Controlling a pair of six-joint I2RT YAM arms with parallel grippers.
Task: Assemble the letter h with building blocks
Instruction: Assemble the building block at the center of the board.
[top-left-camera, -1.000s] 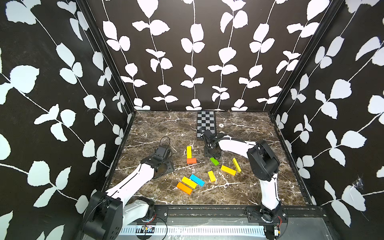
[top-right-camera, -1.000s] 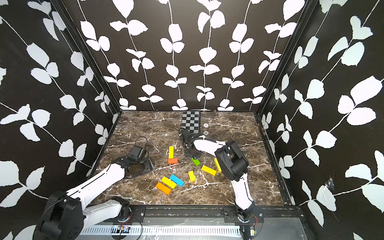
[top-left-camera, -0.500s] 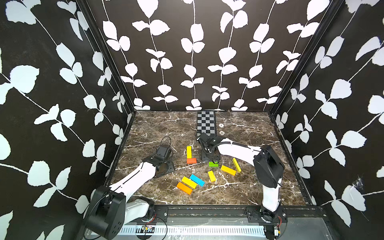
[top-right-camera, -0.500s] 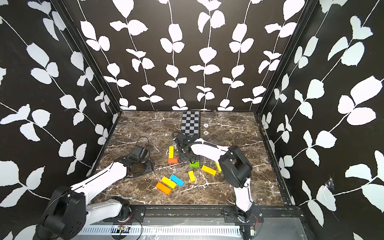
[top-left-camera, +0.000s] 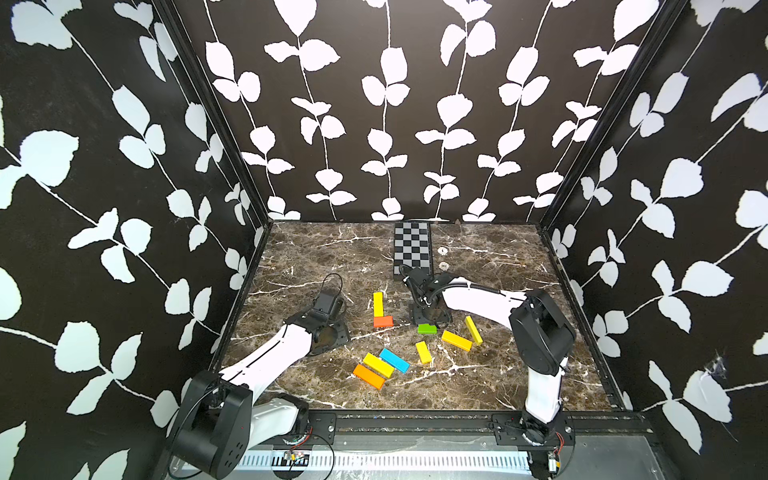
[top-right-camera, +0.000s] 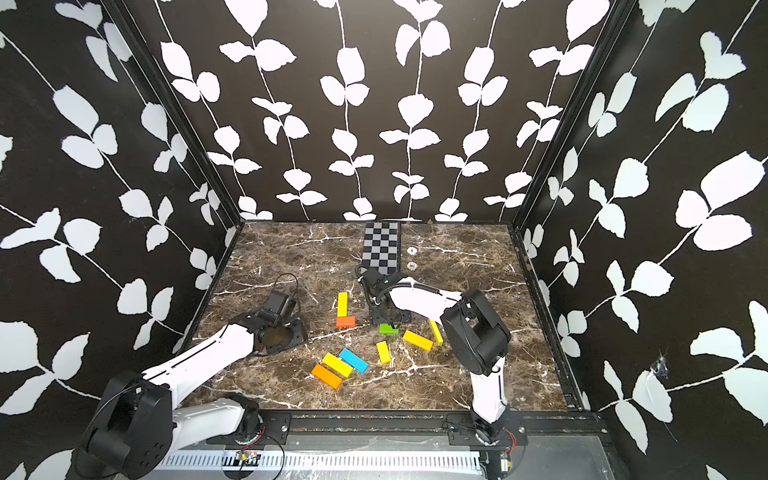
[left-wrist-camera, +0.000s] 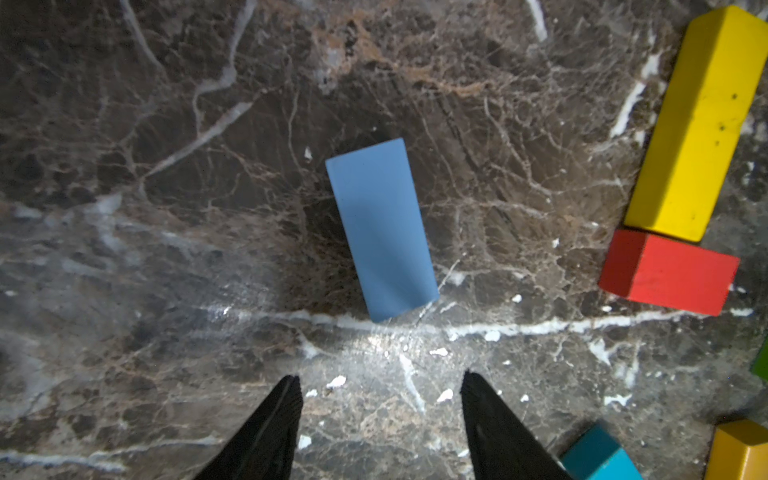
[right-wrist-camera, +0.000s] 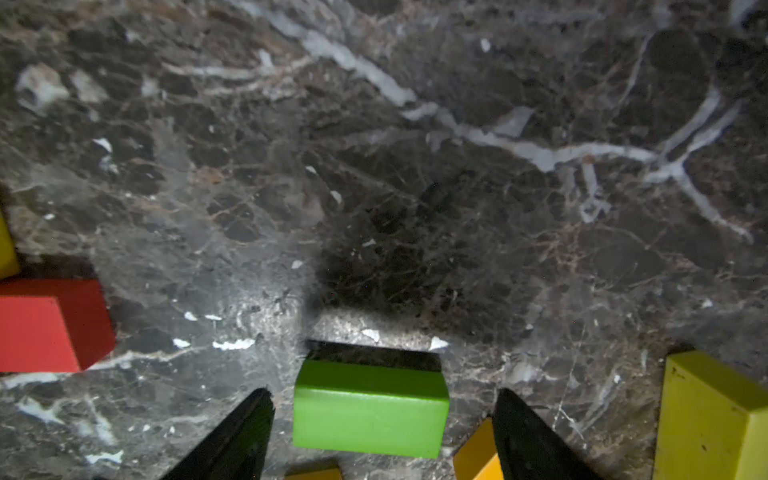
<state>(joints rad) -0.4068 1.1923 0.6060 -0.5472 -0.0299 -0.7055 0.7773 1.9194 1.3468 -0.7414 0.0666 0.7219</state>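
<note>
right fingers (right-wrist-camera: 232, 440): spread wide, 1 on each side of the green block (right-wrist-camera: 370, 409), with bare marble showing in both gaps; nothing gripped.
green block: flat on the surface (top-left-camera: 316, 257), just below the right wrist in both top views, near the red-orange block (top-left-camera: 383, 321) but clearly apart from it.
left fingers (left-wrist-camera: 266, 432): parted, only marble between them; they hold nothing.
pale blue piece (left-wrist-camera: 382, 228): lies ahead of the left fingertips, not touching them; it does not show in the top views, so its thickness is hard to judge.
letter h (top-left-camera: 378, 309): a long yellow bar (top-left-camera: 377, 301) pointing toward the back wall, with the red-orange block touching its near end and jutting right, an L shape.
front cluster: orange bar (top-left-camera: 369, 376), yellow bar (top-left-camera: 378, 365) and blue bar (top-left-camera: 394, 360), 3 side by side and touching.
loose yellows: short yellow block (top-left-camera: 423, 352), flat yellow bar (top-left-camera: 456, 340) and far-right yellow bar (top-left-camera: 473, 330), near each other beside the right arm.
checkered board (top-left-camera: 412, 248): at the back of the surface, well apart from the blocks.
</note>
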